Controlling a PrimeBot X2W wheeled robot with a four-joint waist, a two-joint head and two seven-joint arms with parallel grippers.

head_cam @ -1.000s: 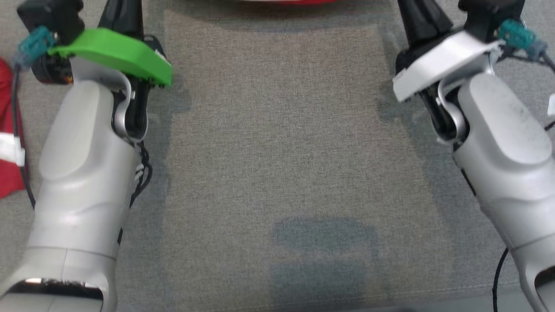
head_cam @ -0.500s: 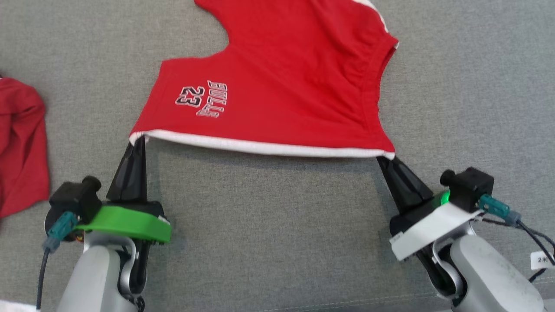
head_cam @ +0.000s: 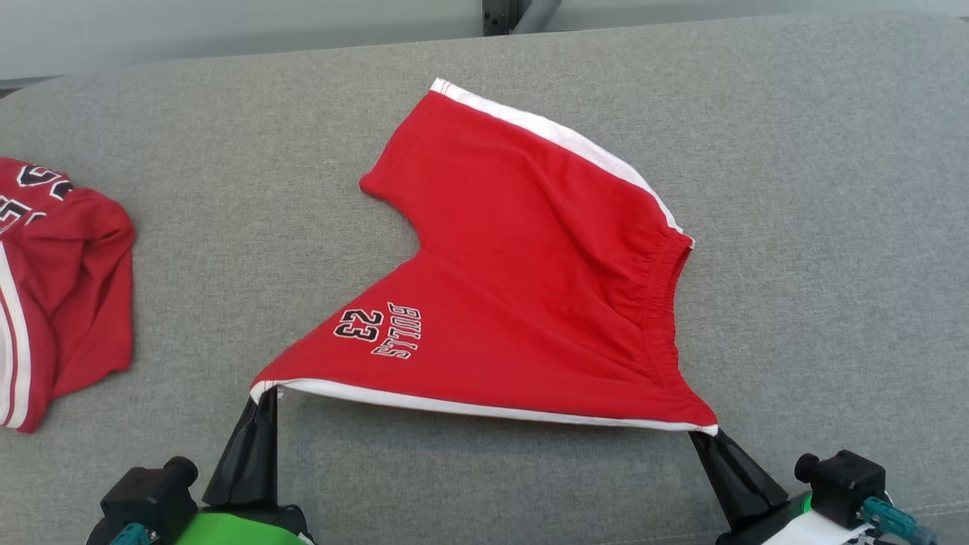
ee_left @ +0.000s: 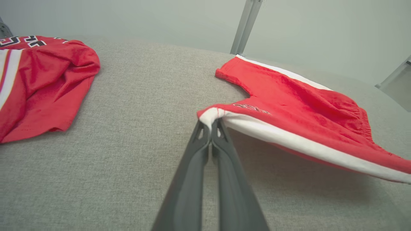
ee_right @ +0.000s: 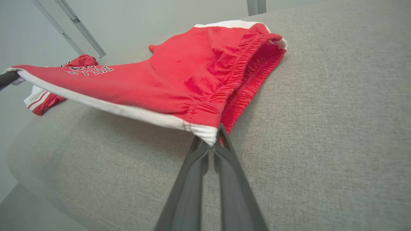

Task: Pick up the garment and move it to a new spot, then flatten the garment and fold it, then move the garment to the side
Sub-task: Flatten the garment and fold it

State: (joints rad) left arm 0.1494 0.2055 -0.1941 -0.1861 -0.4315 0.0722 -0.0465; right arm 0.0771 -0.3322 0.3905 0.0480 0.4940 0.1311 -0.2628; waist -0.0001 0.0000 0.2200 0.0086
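The garment (head_cam: 530,288) is a pair of red shorts with white trim and "BULLS 23" print, lying on the grey cushion (head_cam: 795,227). Its near white-edged side is lifted and stretched between my two grippers. My left gripper (head_cam: 263,393) is shut on the left corner of that edge, seen close in the left wrist view (ee_left: 212,122) with the garment (ee_left: 305,112) trailing right. My right gripper (head_cam: 700,433) is shut on the right corner by the elastic waistband, and the right wrist view shows that grip (ee_right: 213,138) with the garment (ee_right: 179,73) sagging away behind it.
A second red garment (head_cam: 60,288) with white stripes lies crumpled at the cushion's left side (ee_left: 41,80). The cushion's far edge runs along the top of the head view, with a metal post (head_cam: 522,15) behind it. Its front seam lies just below my grippers.
The head camera has tilted up, so the picture shifted from my forearms to the whole garment. Both grippers stay shut on the corners of the near edge.
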